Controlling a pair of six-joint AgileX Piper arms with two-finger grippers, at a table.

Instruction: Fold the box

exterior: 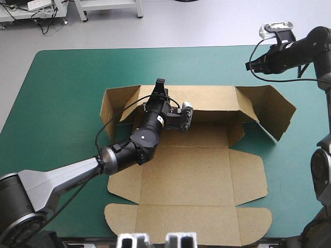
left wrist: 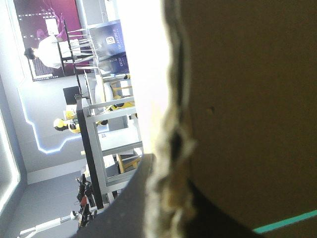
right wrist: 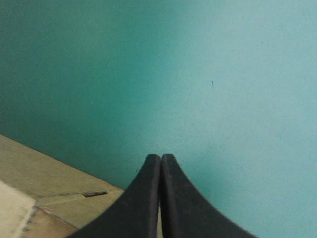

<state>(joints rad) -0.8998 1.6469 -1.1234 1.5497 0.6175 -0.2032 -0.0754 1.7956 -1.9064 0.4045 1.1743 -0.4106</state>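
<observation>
High view: box [exterior: 186, 175] mid-table on teal-green cover [exterior: 62, 82], far wall + end flaps up, rest flat, nothing in it, left gripper [exterior: 160, 84] at far wall's top edge; left wrist: it seems to pinch that board edge, prob. light, stiff, bends at creases, so take by edges; right wrist: right gripper [right wrist: 161, 157] pressed together, holding nothing, over cover just beside box.

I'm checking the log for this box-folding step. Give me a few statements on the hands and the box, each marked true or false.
1. The left hand grips the box's raised far wall. True.
2. The right hand is open. False: its fingers are shut together.
3. The right hand touches the box. False: it hangs over the teal-green cover, apart from the box.
4. The box's near flaps lie flat. True.
</observation>
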